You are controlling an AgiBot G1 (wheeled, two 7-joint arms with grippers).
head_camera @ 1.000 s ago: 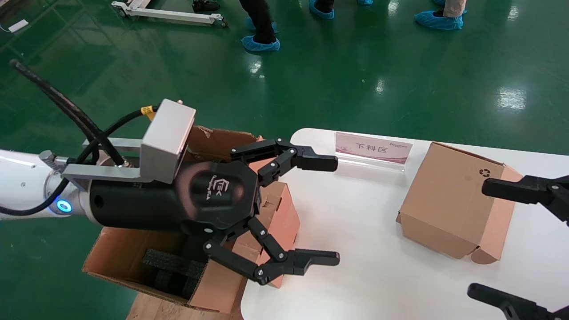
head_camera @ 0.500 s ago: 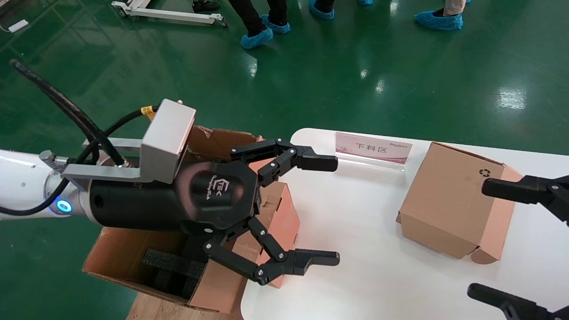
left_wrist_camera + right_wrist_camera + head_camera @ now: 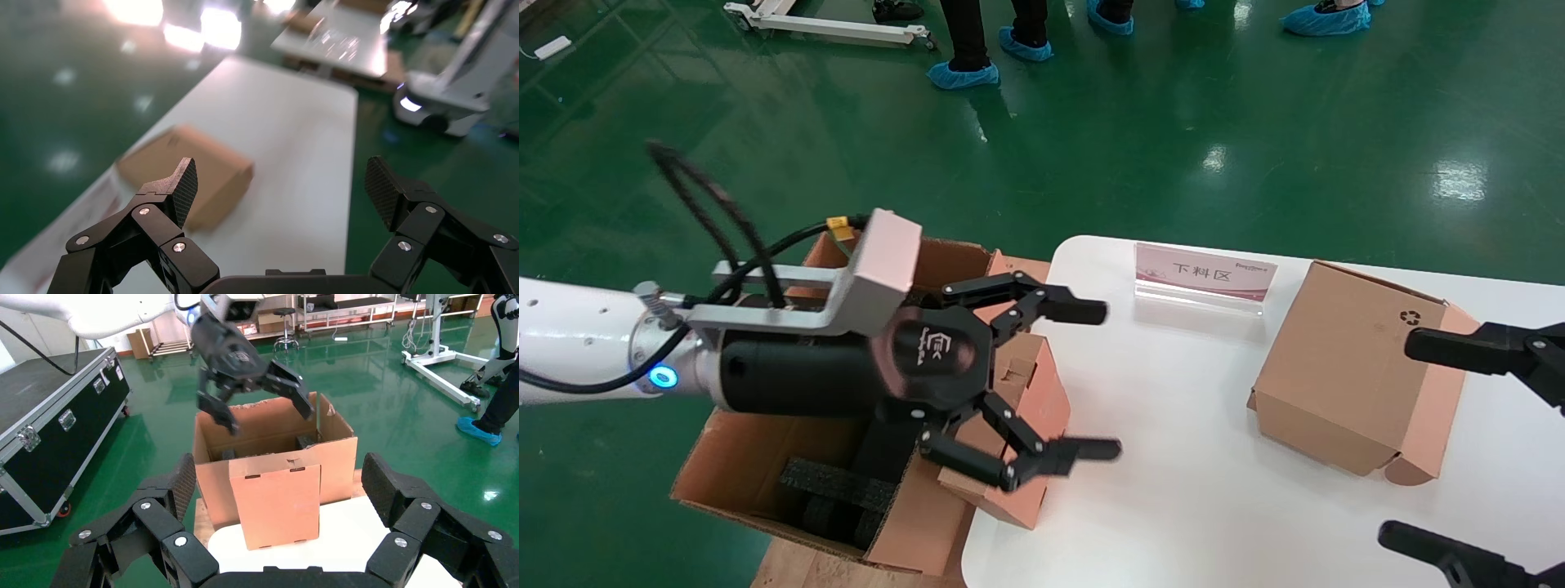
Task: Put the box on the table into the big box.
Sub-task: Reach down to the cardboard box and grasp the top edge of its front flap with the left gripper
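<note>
Placard (image 3: pixel 1205 276) reads 下料区; gripper logo perhaps "EEK".

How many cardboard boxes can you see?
3: the big box on a wooden stand beside the table, the box at the table's left edge, a recycling-symbol box at right. Others may be hidden.

I see my left gripper (image 3: pixel 1075 380) spread wide over the table's (image 3: pixel 1173 490) left edge, above the box (image 3: pixel 1030 384), which stands at that edge against the big box (image 3: pixel 764 465). Black foam (image 3: pixel 834 486) lies inside the big box. My right gripper (image 3: pixel 1442 437) waits open at the right, beside the recycling-symbol box (image 3: pixel 1344 367). A pink sign (image 3: pixel 1204 272) stands behind.
</note>
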